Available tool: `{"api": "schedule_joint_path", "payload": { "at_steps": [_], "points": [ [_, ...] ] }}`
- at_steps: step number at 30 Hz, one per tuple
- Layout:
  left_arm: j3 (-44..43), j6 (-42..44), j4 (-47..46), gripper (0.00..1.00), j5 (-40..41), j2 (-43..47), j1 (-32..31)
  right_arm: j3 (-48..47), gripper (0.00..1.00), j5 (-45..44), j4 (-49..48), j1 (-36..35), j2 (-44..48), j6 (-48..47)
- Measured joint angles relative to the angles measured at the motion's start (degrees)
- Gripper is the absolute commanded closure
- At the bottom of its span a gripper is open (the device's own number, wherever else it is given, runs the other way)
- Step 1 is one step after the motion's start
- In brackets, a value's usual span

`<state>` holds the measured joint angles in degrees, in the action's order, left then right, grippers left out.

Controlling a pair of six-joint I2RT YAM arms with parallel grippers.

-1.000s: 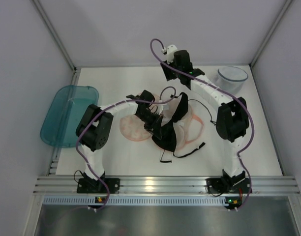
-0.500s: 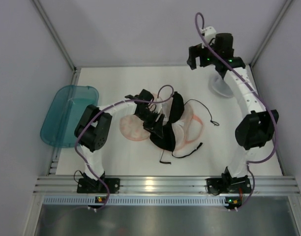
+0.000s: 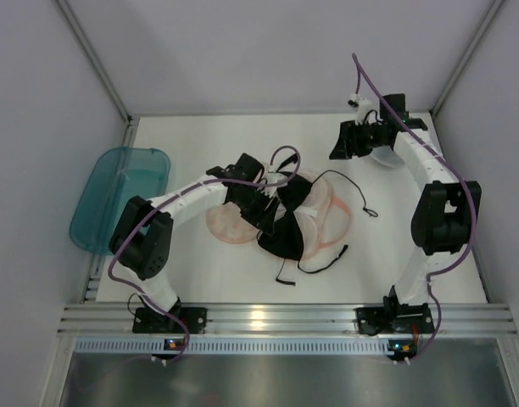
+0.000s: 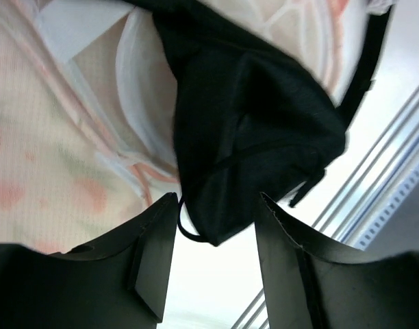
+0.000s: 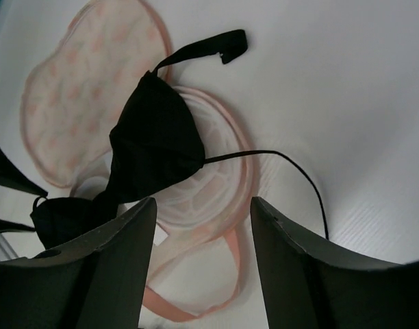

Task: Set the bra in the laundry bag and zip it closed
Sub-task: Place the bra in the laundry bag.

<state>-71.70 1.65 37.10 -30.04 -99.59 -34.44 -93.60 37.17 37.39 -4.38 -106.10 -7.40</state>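
Note:
The black bra (image 3: pixel 287 231) lies across the open cream-peach laundry bag (image 3: pixel 227 225), one cup on the bag's right lobe and its thin straps trailing onto the table. My left gripper (image 3: pixel 265 209) is open just above the bra; in the left wrist view the bra (image 4: pixel 250 123) hangs over the bag (image 4: pixel 52 151), and its lower edge reaches the gap of the left gripper (image 4: pixel 216 240) without being held. My right gripper (image 3: pixel 339 146) is open and empty at the back right. Its wrist view looks down past the right gripper (image 5: pixel 202 253) onto the bra (image 5: pixel 155 144) and the bag (image 5: pixel 93 89).
A teal plastic bin (image 3: pixel 119 197) hangs over the table's left edge. A translucent round tub (image 3: pixel 387 158) stands at the back right, mostly hidden behind my right arm. The bag's pink loop (image 5: pixel 231 274) lies on the table near the right lobe.
My right gripper moved further right and toward the front. The bra's raised cup has settled flatter on the bag. My left arm's elbow shifted left.

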Motion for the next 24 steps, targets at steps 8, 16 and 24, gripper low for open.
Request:
{"api": "schedule_joint_path", "payload": {
  "at_steps": [8, 16, 24],
  "points": [
    [4.8, -0.5, 1.1, 0.65, 5.2, -0.3, -1.1, 12.6, 0.51, 2.7, -0.1, -3.6, 3.3, 0.8],
    [1.8, -1.8, 1.3, 0.91, 2.4, -4.1, -2.4, 20.3, 0.73, -1.0, -2.2, -4.9, 4.0, 2.7],
    [-4.7, -5.0, 0.6, 1.0, -1.9, -7.7, -3.0, 23.1, 0.8, -2.6, -3.2, -5.4, 4.0, 3.6]
  ]
}}
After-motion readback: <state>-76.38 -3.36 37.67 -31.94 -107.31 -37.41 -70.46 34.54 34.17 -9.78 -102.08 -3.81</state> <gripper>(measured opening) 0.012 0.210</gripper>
